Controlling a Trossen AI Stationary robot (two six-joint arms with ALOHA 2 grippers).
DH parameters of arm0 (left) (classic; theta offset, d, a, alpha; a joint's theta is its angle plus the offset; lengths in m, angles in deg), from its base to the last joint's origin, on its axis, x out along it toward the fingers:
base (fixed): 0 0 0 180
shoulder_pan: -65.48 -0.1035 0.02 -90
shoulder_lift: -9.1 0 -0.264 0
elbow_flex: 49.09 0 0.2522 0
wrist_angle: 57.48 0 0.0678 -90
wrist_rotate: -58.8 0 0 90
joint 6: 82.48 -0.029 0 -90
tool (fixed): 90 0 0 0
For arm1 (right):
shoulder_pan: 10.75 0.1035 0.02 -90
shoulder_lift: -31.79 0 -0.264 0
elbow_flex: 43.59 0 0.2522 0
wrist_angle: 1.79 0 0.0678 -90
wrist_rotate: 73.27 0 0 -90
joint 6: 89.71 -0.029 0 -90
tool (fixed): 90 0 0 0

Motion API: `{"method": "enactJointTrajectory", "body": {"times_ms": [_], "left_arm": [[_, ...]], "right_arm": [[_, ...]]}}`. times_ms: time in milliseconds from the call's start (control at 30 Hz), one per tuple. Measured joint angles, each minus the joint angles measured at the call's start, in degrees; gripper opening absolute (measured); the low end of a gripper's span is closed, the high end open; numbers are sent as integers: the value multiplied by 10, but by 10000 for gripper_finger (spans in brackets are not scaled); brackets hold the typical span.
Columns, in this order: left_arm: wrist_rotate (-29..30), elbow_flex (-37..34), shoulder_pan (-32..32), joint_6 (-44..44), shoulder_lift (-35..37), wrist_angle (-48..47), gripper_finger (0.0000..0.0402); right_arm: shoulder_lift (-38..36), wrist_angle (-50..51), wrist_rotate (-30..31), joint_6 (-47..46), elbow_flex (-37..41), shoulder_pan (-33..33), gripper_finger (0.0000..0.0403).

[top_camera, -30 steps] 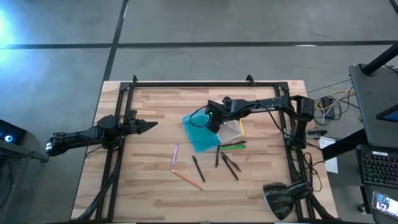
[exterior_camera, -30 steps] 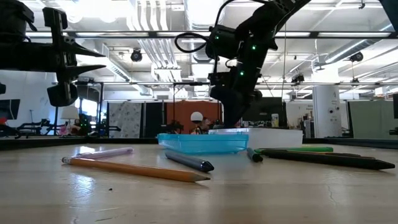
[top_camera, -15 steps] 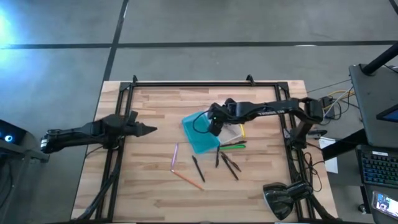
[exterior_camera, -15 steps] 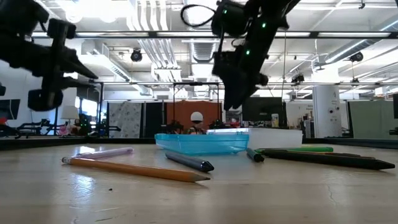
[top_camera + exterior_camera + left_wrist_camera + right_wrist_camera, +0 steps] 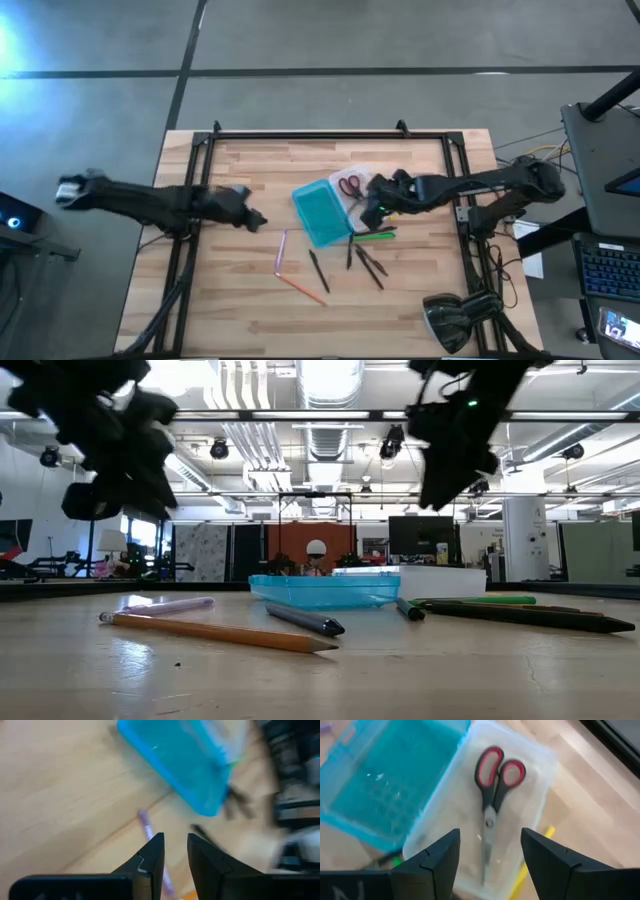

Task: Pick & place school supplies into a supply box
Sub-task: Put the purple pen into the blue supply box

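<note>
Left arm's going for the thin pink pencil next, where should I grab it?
Grip the thin pink pencil at mid-shaft, coming straight down, the left gripper closing across its width. It lies flat on the wooden table, its near end meeting the orange pencil.

Bare wood left of the supply box (image 5: 322, 212), scattered pencils (image 5: 318, 270) crowding its near side
</note>
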Motion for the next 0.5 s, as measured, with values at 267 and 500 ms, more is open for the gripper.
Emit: {"method": "enactJointTrajectory", "body": {"times_ms": [267,500], "left_arm": [[106,139,105,163,-236,-113,69],[64,232,110,208,-378,-105,78]], "right_arm": [[-137,3,37,1,97,51,201],[-224,-2,59,1,141,56,201]]}}
